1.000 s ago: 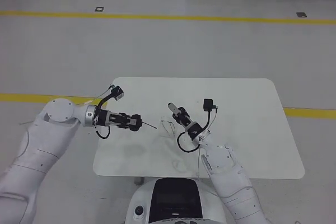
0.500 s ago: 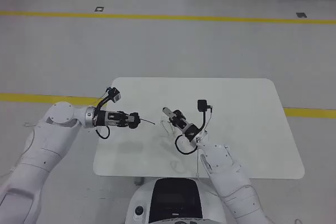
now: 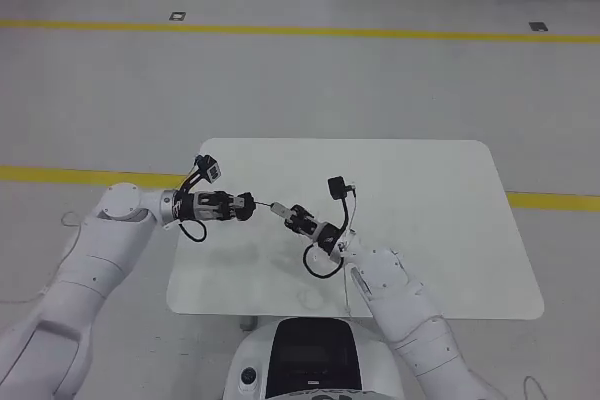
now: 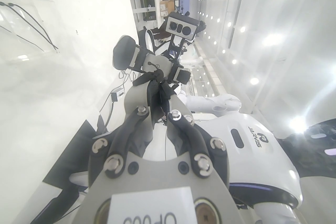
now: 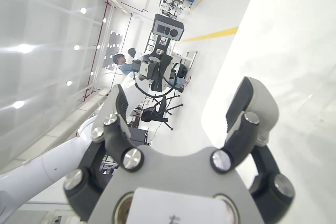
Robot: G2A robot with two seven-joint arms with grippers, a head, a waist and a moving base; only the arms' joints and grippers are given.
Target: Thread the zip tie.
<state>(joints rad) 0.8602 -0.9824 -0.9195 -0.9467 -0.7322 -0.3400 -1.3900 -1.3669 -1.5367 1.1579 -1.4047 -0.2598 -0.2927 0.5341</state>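
Threading, early stage. The zip tie (image 3: pixel 266 205) is clamped in the left gripper (image 3: pixel 248 204) above the table (image 3: pixel 430 200). Its free end is pointed at the right gripper (image 3: pixel 286 211), which is spread wide with nothing held. The tip is judged to lie just beside that gripper. No closed loop is seen, so the threading itself is judged not yet done.

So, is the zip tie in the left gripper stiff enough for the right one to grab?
Probably semi-stiff: the zip tie juts almost straight from the left gripper without drooping. It looks very thin, so it is likely light and apt to flex aside if the open right gripper nudges it. Held at one end only, its tip may spring.
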